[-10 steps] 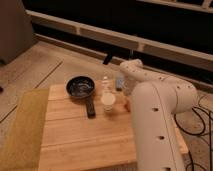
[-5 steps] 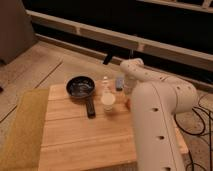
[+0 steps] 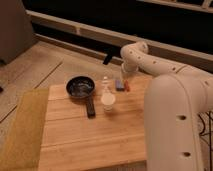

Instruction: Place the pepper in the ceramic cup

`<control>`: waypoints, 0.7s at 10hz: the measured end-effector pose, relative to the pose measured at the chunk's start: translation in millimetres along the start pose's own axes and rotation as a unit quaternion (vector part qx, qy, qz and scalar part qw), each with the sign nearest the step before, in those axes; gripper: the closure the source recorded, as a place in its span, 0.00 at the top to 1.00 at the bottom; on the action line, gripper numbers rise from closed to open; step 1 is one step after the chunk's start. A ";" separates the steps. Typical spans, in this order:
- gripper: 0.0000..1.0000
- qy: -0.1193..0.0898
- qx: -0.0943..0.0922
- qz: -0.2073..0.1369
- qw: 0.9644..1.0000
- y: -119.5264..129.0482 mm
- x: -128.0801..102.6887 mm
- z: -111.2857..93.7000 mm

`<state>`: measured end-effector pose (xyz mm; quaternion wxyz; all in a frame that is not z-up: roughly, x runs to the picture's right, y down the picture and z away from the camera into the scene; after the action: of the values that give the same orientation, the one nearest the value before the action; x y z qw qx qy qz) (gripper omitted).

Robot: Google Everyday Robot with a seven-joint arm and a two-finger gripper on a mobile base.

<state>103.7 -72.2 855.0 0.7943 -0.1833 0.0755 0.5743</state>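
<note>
Gripper point(image 3: 125, 79) hangs at the far end of the white arm point(image 3: 165, 95), raised over the back right part of the table point(image 3: 90, 145), just above the pepper point(image 3: 127, 86). Whether it is wide, narrow or holding anything cannot be told, since the wrist hides it.

The arm is smooth, glossy plastic, built of thick rounded tubes with small dark holes along the side. The table is pale wooden planks with the grain running left to right. A coarse yellowish mat point(image 3: 20, 130) lies along its left side.

The pan point(image 3: 80, 87) is round, black and shallow, with its straight handle pointing toward the near edge. The cup point(image 3: 108, 101) is small, white and round, and stands upright just right of the handle's end. A small clear bottle point(image 3: 105, 84) stands behind it. A blue-grey block point(image 3: 119, 85) lies just left of the pepper.

Compared with half a second ago, the pan, cup, bottle and block are in the same places, and the arm's far end has risen clearly.

The pepper is a slim red-orange sliver, apart from the cup. Its long axis runs roughly near to far. Which end is the tip cannot be made out.
</note>
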 end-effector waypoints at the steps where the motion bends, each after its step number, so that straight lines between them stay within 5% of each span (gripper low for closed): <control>1: 0.00 -0.018 -0.005 -0.009 1.000 12.0 -3.6 -13.4; 3: 0.00 -0.058 -0.021 -0.028 0.998 44.1 -5.0 -42.9; 7: 0.00 -0.088 -0.067 -0.047 0.993 91.9 5.2 -58.2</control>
<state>24.2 -64.5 780.8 0.8098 -0.1879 -0.0419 0.5542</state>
